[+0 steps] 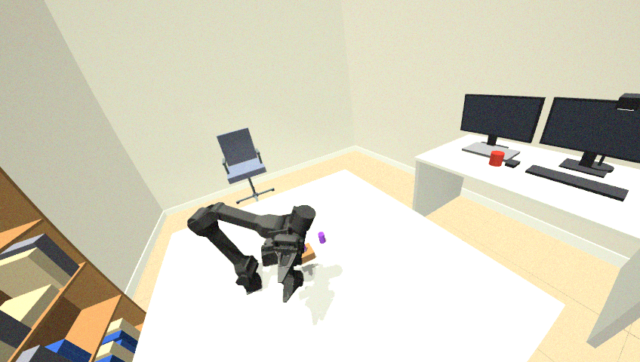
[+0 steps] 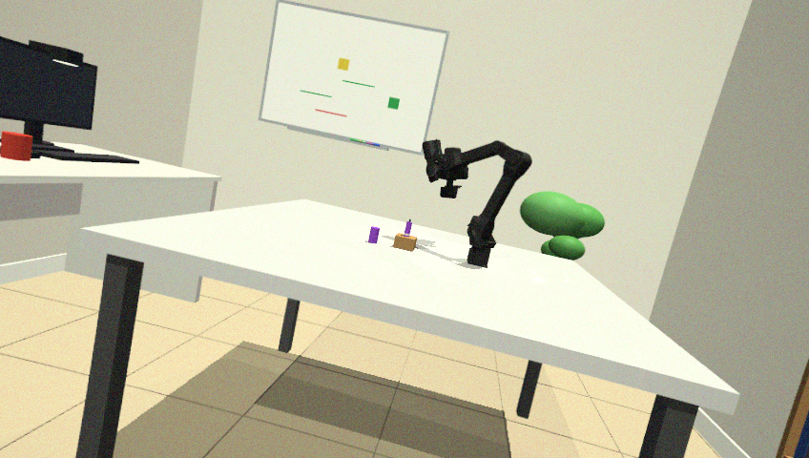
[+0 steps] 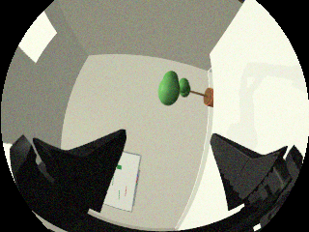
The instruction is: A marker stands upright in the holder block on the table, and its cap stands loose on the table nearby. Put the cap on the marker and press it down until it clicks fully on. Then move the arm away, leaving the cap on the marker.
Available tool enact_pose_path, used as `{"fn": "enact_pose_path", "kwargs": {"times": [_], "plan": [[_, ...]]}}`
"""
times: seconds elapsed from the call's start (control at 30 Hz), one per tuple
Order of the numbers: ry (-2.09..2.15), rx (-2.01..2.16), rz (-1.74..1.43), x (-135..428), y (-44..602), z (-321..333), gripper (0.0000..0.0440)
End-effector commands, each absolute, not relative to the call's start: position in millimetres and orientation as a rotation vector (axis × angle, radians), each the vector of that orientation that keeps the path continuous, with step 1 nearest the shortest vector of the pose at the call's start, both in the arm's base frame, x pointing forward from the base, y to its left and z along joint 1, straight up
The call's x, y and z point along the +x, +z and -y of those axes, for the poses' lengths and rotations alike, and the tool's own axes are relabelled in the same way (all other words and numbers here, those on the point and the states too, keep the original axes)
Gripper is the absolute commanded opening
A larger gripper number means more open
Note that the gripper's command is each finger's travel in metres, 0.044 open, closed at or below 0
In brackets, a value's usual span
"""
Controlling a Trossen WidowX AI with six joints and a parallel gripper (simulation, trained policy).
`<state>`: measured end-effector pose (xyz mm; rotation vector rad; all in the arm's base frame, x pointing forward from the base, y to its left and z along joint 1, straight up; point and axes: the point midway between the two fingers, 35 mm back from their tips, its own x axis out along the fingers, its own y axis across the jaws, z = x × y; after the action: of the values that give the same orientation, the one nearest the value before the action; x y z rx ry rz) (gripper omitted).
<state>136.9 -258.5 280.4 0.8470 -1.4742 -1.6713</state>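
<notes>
A purple cap [image 1: 321, 237] [image 2: 373, 235] stands upright on the white table [image 1: 404, 286] [image 2: 272, 258]. A purple marker [image 2: 407, 228] stands upright in the orange-brown holder block [image 1: 308, 256] [image 2: 404, 241], with its dark tip up and bare. The cap is apart from the block, a short way off. In the top view the arm partly hides the marker and block. My gripper [image 3: 170, 136] is open and empty, raised above the table on the whiteboard side of the block, and points sideways. Neither cap nor marker shows in the wrist view.
A desk with monitors, a keyboard and a red mug [image 1: 496, 158] [image 2: 16, 145] stands apart from the table. A chair [image 1: 242, 157], a bookshelf [image 1: 96, 323], a whiteboard [image 2: 363, 51] and a green plant [image 2: 548, 213] [image 3: 169, 89] are around the room.
</notes>
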Motion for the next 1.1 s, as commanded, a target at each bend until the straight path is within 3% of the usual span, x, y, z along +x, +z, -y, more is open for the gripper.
{"fn": "enact_pose_path", "kwargs": {"times": [0.0,0.23,1.07], "plan": [[-1.667,0.854,1.47,139,280,259,0.0374],[-1.638,0.91,1.419,154,272,260,0.0205],[-1.584,1.096,1.204,210,255,260,0.0243]]}}
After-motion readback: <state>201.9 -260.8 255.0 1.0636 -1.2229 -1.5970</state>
